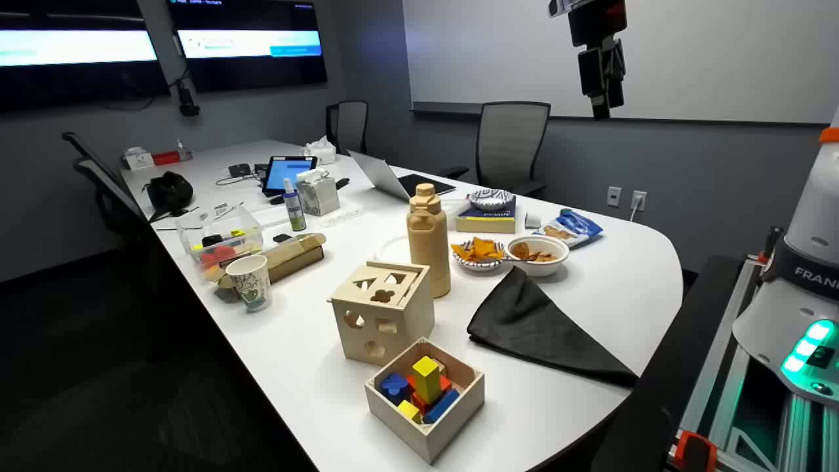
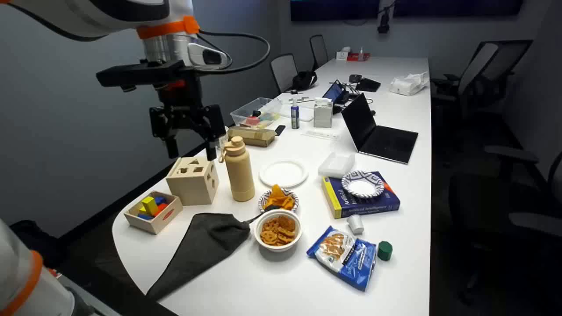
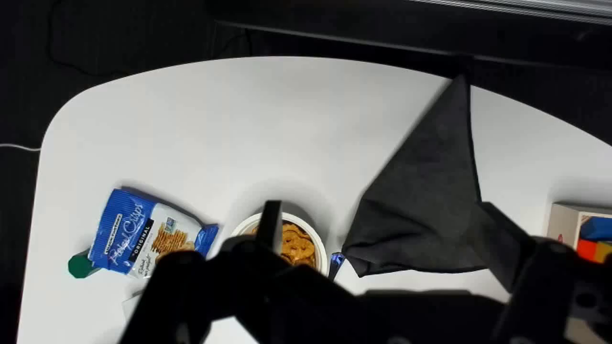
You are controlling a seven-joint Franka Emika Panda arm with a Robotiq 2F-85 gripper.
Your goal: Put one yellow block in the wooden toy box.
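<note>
A tall bright yellow block [image 1: 427,379] stands among red and blue blocks in the shallow wooden tray [image 1: 452,425]. A smaller yellow block [image 1: 409,412] lies at the tray's near corner. The yellow blocks also show in an exterior view [image 2: 149,205]. The pale wooden toy box [image 1: 411,321] with cut-out holes stands beside the tray; it also shows in an exterior view [image 2: 193,186]. My gripper [image 2: 192,151] is open and empty, high above the table. In the wrist view its fingers [image 3: 382,229] are wide apart over the pretzel bowl and black cloth; the tray is partly cut off at right.
A tan bottle [image 1: 429,249] stands right by the toy box. A black cloth [image 2: 208,241], a pretzel bowl [image 2: 279,230], a chip bowl [image 2: 279,199], a blue snack bag [image 2: 344,259] and a book [image 2: 360,199] lie around. A paper cup [image 1: 251,282] stands farther along the table.
</note>
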